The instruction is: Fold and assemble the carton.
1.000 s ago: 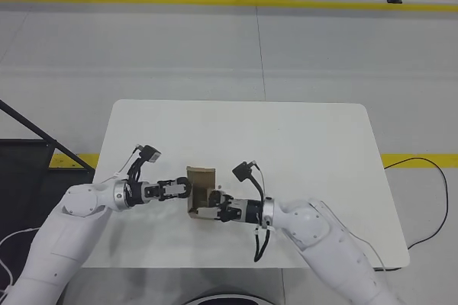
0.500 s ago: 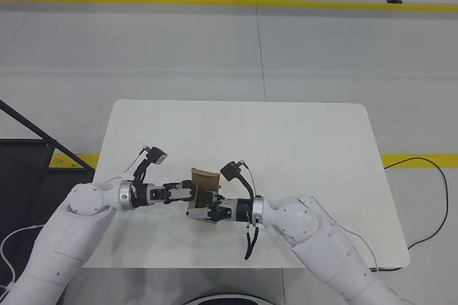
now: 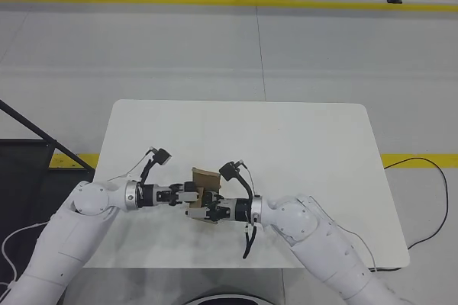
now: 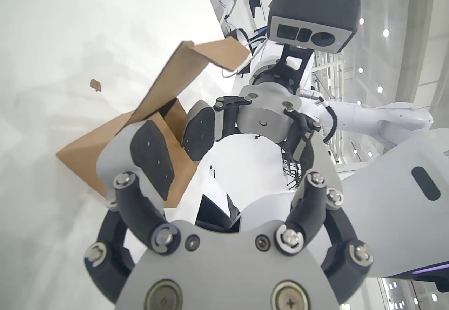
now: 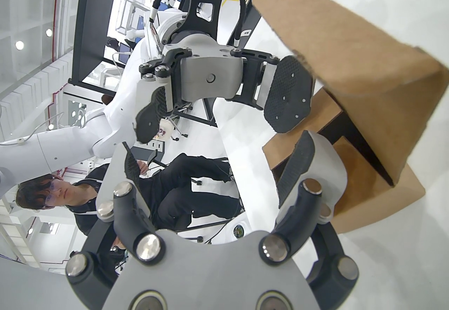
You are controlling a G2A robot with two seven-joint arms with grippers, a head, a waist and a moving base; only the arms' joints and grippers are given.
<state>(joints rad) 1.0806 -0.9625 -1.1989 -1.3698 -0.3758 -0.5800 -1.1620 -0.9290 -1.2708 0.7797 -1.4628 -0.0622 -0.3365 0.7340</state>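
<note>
Carton [image 3: 204, 181] sits half-folded on table [image 3: 305, 152], front edge, between left gripper [image 3: 188, 194] and right gripper [image 3: 212, 209], both spread wide, nothing clamped; risk: unheld flap springs open or carton skids when pushed.

A white table [image 3: 305, 145] sits mid-frame on a grey floor [image 3: 137, 53]. Yellow floor tape [image 3: 427, 160] runs at the right edge, with a black cable [image 3: 446, 200] looping beside it. A small brown scrap [image 4: 95, 85] lies on the tabletop.

Carton [image 3: 206, 180] on the table [image 3: 305, 145] toward its front edge, between left pincer [image 3: 187, 194] and right pincer [image 3: 210, 210].
</note>
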